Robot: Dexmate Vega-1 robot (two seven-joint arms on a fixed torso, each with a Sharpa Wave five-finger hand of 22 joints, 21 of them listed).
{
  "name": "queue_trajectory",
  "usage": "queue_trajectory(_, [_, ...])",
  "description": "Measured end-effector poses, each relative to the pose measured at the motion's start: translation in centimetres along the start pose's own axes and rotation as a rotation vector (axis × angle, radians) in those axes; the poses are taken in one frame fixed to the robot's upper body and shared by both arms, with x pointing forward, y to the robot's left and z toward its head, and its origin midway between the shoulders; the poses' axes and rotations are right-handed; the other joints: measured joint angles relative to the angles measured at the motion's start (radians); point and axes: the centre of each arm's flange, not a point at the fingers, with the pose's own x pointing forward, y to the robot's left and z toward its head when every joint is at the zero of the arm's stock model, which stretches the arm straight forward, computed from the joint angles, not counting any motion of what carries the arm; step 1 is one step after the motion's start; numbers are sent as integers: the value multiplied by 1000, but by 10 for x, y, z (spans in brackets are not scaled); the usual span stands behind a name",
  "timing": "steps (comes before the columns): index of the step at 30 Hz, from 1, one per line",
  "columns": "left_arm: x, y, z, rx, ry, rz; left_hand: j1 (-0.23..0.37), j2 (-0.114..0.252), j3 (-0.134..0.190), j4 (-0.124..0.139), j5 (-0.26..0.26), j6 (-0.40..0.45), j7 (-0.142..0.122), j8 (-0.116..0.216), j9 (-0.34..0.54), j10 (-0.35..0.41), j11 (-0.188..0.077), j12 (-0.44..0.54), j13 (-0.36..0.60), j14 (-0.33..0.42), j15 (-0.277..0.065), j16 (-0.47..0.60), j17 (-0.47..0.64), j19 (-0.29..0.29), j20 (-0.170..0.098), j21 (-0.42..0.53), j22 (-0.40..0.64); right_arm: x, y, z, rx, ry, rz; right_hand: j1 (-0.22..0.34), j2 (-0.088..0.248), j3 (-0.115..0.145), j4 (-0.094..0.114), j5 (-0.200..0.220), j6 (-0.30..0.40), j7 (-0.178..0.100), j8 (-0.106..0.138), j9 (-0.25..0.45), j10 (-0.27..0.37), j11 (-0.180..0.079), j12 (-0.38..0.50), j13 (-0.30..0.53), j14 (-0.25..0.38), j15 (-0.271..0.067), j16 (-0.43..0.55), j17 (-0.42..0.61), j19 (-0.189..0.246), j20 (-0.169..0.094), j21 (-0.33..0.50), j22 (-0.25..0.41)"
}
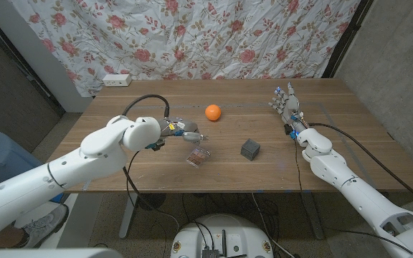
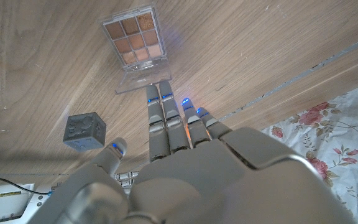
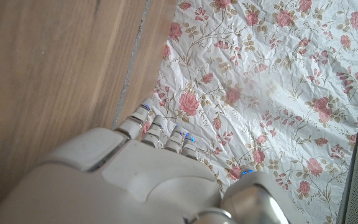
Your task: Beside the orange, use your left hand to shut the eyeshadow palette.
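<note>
The eyeshadow palette (image 1: 198, 156) lies open on the wooden table, a little nearer to me than the orange (image 1: 213, 112). In the left wrist view its brown pans (image 2: 134, 42) face up and its clear lid (image 2: 144, 84) is folded out toward my fingertips (image 2: 158, 93). My left hand (image 1: 181, 132) hovers just left of the palette with its fingers partly bent, holding nothing; whether they touch the lid I cannot tell. My right hand (image 1: 286, 105) stands at the far right of the table, fingers spread upward, with nothing in it.
A dark grey cube (image 1: 249, 149) sits right of the palette, also seen as the cube (image 2: 84, 132) in the left wrist view. A white power strip (image 1: 115, 80) lies at the back left edge. A floral cloth (image 3: 272, 81) hangs behind the table.
</note>
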Motion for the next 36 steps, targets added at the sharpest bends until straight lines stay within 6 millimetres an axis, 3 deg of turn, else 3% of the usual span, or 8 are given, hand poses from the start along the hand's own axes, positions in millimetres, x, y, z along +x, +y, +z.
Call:
queue_trajectory(19, [-12, -15, 3, -4, 6, 15, 0, 0, 10, -4, 0, -25, -14, -15, 0, -47, -11, -32, -2, -23, -3, -17, 0, -4, -4, 0, 0, 0, 0, 0, 0, 0, -1, 0, 0, 0, 0, 0, 0, 0, 0, 0, 0, 0, 0, 0, 0, 0, 0, 0, 0, 0, 0, 0])
queue_trajectory(34, [-24, -28, 0, 0, 14, 79, 4, 4, 29, -18, 0, -61, -36, -33, -6, -109, -38, -66, -13, -52, -8, -27, -6, -7, -7, -7, 0, 0, 0, 0, 1, 0, -4, 0, 0, 0, 0, 0, 0, 0, 0, 0, 0, 0, 0, 0, 0, 0, 0, 0, 0, 0, 0, 0])
queue_trajectory(36, [-27, -32, -2, -1, 18, 82, 11, 2, 34, -22, 0, -64, -44, -35, -7, -113, -53, -66, -17, -52, -8, -27, -7, -7, -7, -7, 0, 0, 0, 0, 1, 0, -4, 0, 0, 0, 0, 0, 0, 0, 0, 0, 0, 0, 0, 0, 0, 0, 0, 0, 0, 0, 0, 0])
